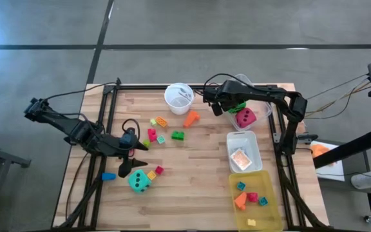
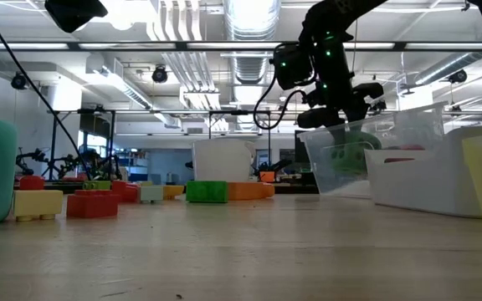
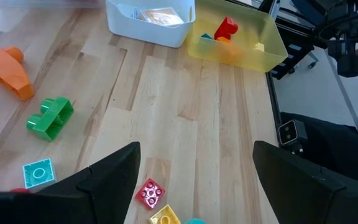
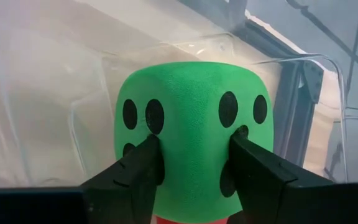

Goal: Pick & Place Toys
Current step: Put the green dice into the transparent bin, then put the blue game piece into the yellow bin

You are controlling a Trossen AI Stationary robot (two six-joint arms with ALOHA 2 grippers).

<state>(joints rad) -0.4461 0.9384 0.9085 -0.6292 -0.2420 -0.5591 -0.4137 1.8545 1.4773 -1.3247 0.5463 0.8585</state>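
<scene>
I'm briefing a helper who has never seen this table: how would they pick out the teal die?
Start at the left gripper near the table's front-left area. Right beside it sits the teal die, a foam cube with dark pips. It is far bigger than the small plastic blocks scattered around it.

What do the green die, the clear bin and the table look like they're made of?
Green die: probably foam, matte with a fine grainy surface and rounded edges; the right hand's fingers seem pressed into its sides.
Clear bin: likely thin, glossy plastic; you can see through its walls, and the rim catches light.
Table: wood, apparently butcher-block, pale glued strips with visible grain and a smooth finish.
</scene>
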